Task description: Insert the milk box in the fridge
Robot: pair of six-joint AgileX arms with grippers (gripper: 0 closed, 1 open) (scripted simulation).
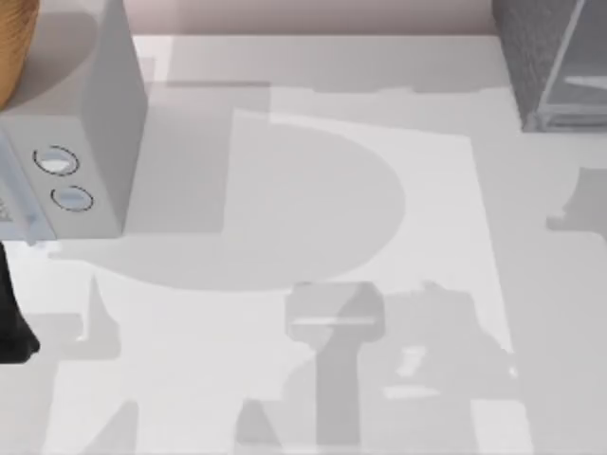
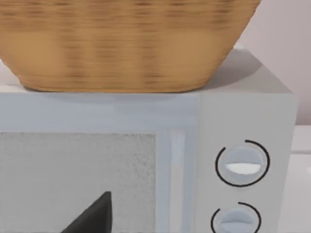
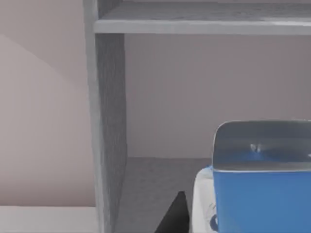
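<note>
The milk box [image 3: 262, 194], blue with a white side and a grey top, sits close in the right wrist view. My right gripper [image 3: 243, 225] is shut on it, and one dark fingertip [image 3: 176, 213] lies against its white side. Right behind the box stands the fridge [image 3: 109, 121], open, with a speckled grey wall, a speckled floor and a shelf [image 3: 204, 24] above. In the top view the fridge [image 1: 545, 57] is at the far right corner. My left arm [image 1: 11, 327] is parked at the left edge.
A light grey box with two round dials [image 1: 90, 133] stands at the far left, with a wicker basket [image 1: 14, 47] on top. The left wrist view faces its front [image 2: 77, 179] and the basket [image 2: 126, 43], with a dark part of my left gripper [image 2: 92, 218] low down.
</note>
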